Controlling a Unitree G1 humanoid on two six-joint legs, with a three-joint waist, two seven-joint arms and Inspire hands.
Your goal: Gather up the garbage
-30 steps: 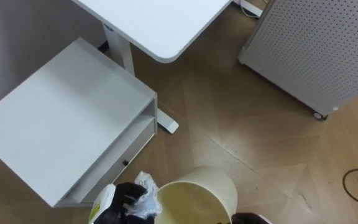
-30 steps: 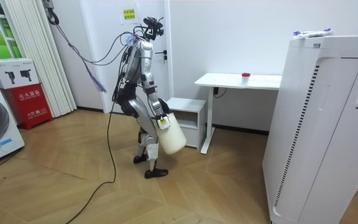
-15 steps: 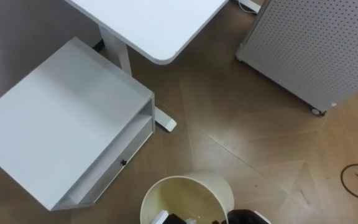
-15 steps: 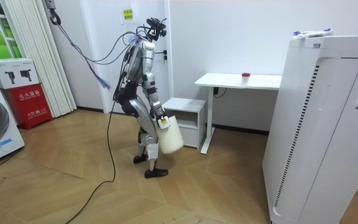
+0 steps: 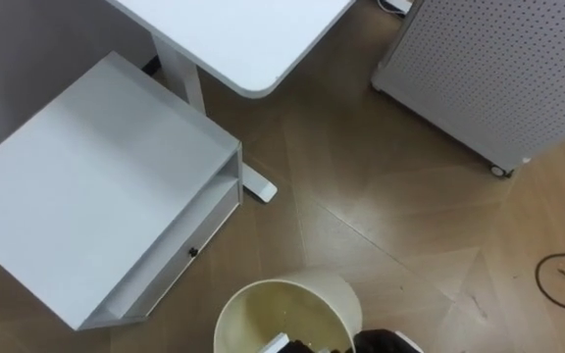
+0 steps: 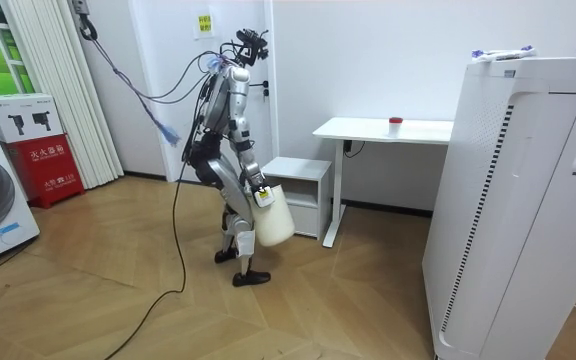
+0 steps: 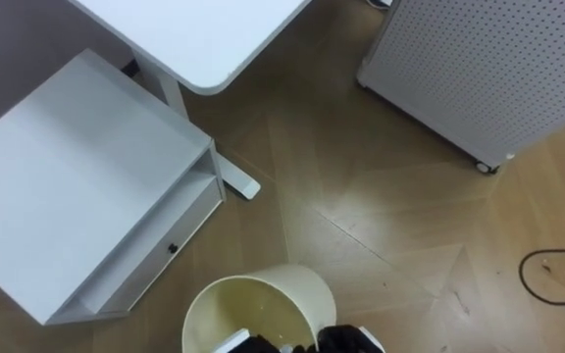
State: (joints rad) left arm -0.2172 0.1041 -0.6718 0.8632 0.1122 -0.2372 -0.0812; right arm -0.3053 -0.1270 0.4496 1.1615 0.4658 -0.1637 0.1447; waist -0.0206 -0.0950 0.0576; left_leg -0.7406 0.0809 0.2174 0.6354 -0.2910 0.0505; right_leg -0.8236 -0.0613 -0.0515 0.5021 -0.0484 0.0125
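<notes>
Cream bin [image 5: 287, 306] at bottom centre. Its mouth takes the left hand [image 5: 299, 345]; right hand [image 5: 381, 342] at rim. Left grip hidden: cannot tell; right grips the bin. Garbage inside indistinct.

Wood floor [image 5: 381, 196] carries a low white cabinet [image 5: 96, 186] ahead-left of the right hand [image 5: 385, 343]. The white desk [image 5: 243, 39] has its foot just beside the cabinet. A perforated white unit [image 5: 498, 69] on castors stands ahead-right. On the desk top sits one small red object [image 6: 396, 122].
</notes>
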